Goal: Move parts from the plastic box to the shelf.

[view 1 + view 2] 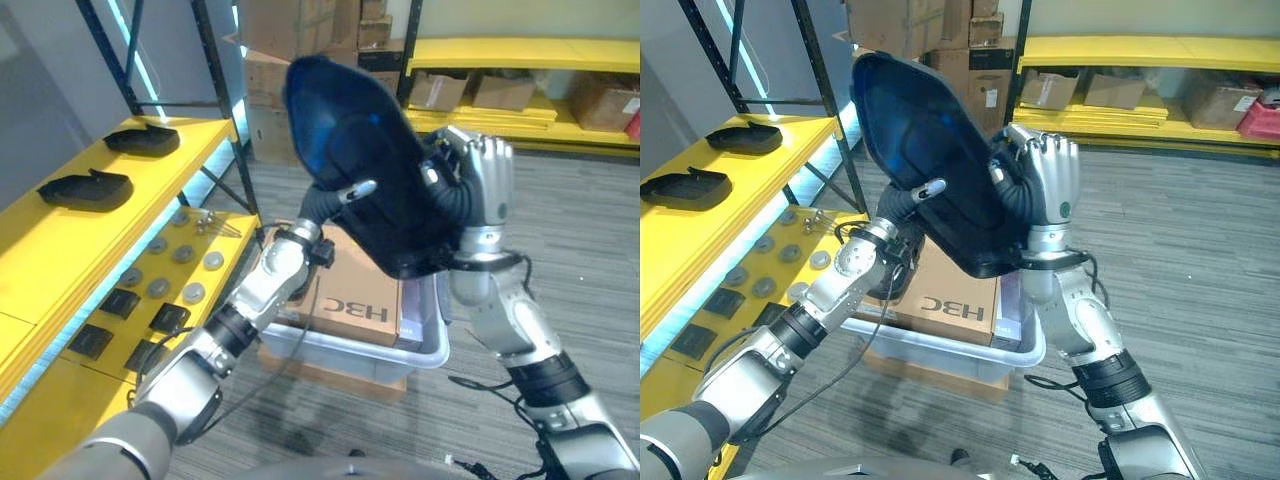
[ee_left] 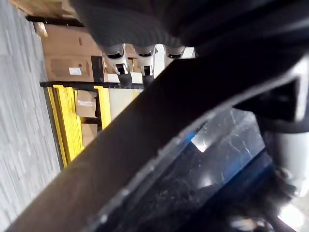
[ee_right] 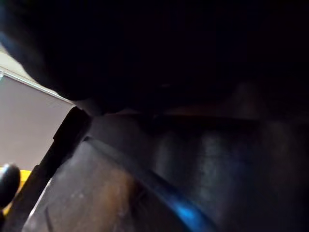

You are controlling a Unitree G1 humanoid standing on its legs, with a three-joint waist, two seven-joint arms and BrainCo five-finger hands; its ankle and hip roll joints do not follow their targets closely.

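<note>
I hold a large black curved shell part [image 1: 365, 150] up in the air over the clear plastic box [image 1: 345, 352]. My left hand [image 1: 356, 190] is open at its lower left edge, thumb across the glossy inner face; in the left wrist view its fingers [image 2: 129, 62] reach past the part's rim [image 2: 159, 130]. On the part's right edge, my right hand [image 1: 487, 175] has its fingers curled round it, back of the hand toward me. The yellow shelf [image 1: 40, 250] stands to my left. The part hides some of the box.
Two black moulded parts [image 1: 85, 188] [image 1: 143, 138] lie on the yellow shelf's top level. Below it, grey discs [image 1: 170, 262] and small black square pieces [image 1: 125, 300] sit on a lower level. A cardboard carton [image 1: 350, 300] is in the box. Far shelves [image 1: 520, 50] hold cartons.
</note>
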